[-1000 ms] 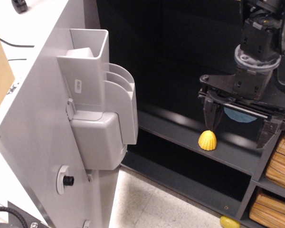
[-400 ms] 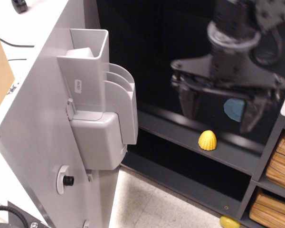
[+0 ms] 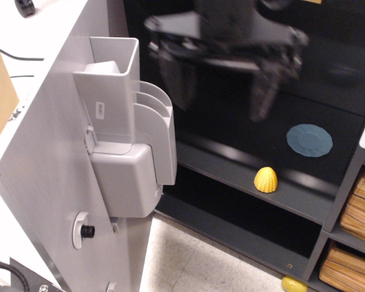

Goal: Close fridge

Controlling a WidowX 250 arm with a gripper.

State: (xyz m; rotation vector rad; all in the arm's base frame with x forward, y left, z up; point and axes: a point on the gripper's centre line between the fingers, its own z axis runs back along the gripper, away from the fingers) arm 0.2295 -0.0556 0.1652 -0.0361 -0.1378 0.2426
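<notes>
The fridge (image 3: 231, 121) stands open, its black interior and a dark grey shelf (image 3: 231, 170) facing me. Its light grey door (image 3: 55, 152) is swung out to the left, showing its inner side with grey door bins (image 3: 131, 134). My gripper (image 3: 222, 91) is blurred with motion, high in front of the black interior, just right of the door bins. Its two fingers hang down, spread wide apart, with nothing between them. It does not touch the door.
A yellow corn-shaped toy (image 3: 266, 180) sits on the fridge shelf. A blue round plate (image 3: 309, 140) lies flat at the right. Tan woven baskets (image 3: 356, 231) fill a shelf unit at the right. A yellow object (image 3: 294, 284) lies on the floor.
My gripper has risen from the shelf beside the corn toy and swept up and left toward the door, uncovering the blue plate. The door has not moved.
</notes>
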